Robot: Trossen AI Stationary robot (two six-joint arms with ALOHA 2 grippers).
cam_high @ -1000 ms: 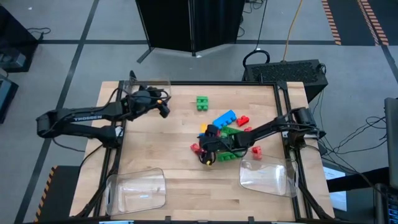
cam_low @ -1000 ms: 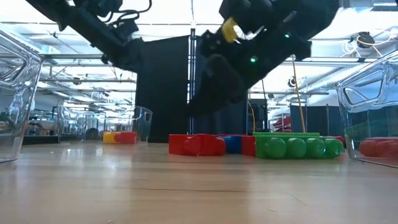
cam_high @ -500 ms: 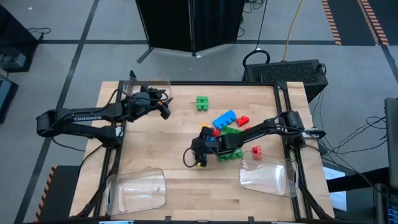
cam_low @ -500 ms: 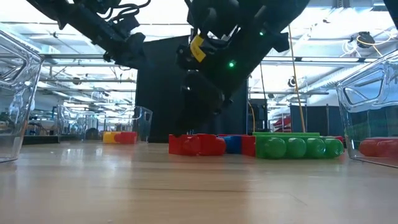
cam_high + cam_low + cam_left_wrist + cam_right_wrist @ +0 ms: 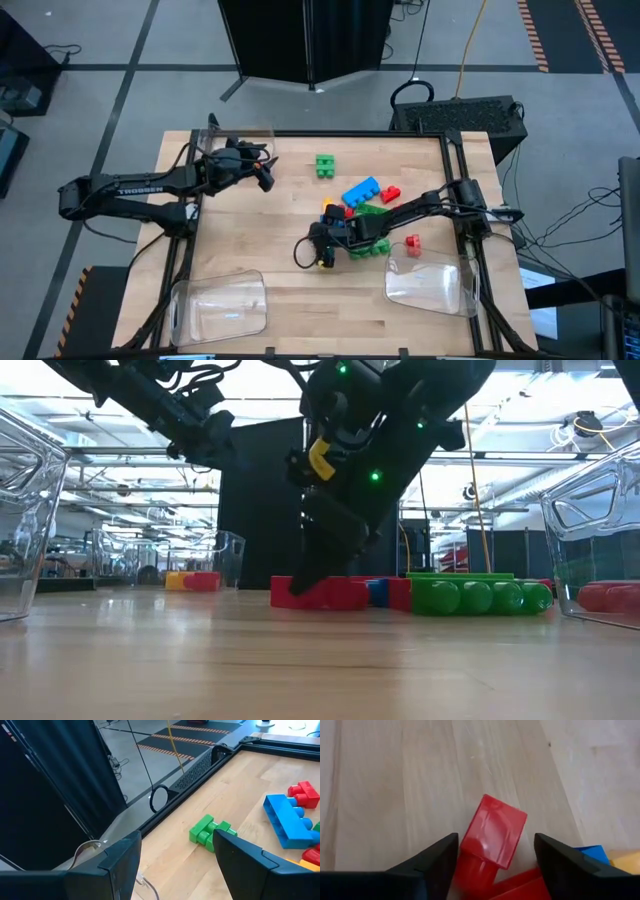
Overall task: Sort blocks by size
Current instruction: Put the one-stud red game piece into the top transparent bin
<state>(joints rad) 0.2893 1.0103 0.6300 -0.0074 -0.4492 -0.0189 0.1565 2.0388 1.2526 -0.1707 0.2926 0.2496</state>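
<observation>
The blocks lie in a loose pile right of the table's middle: a blue one (image 5: 361,190), a long green one (image 5: 372,212) and red ones (image 5: 390,194). A green block (image 5: 324,165) lies apart, farther back. My right gripper (image 5: 316,244) points steeply down at the pile's left edge. It is open, with a finger on each side of a small red block (image 5: 492,832), which rests on the table. My left gripper (image 5: 265,172) hangs open and empty above the table's far left, and the green block (image 5: 207,831) shows beyond it. My right gripper straddles the small red block's two sides (image 5: 470,840) from above, slanting in from the table's right. A gap shows between one finger (image 5: 555,855) and the block. I cannot tell whether the other finger (image 5: 437,857) touches it. The block lies on the table.
Clear trays stand at the near left (image 5: 220,305), near right (image 5: 430,283) and far left (image 5: 240,135). The near right tray (image 5: 600,595) is empty. A single red block (image 5: 412,242) lies beside it. Bare wood lies left of the pile.
My right gripper has moved toward the table's left edge and down, tipping more steeply, until its fingers stand at the small red block at the pile's left edge. The blocks have stayed where they were.
</observation>
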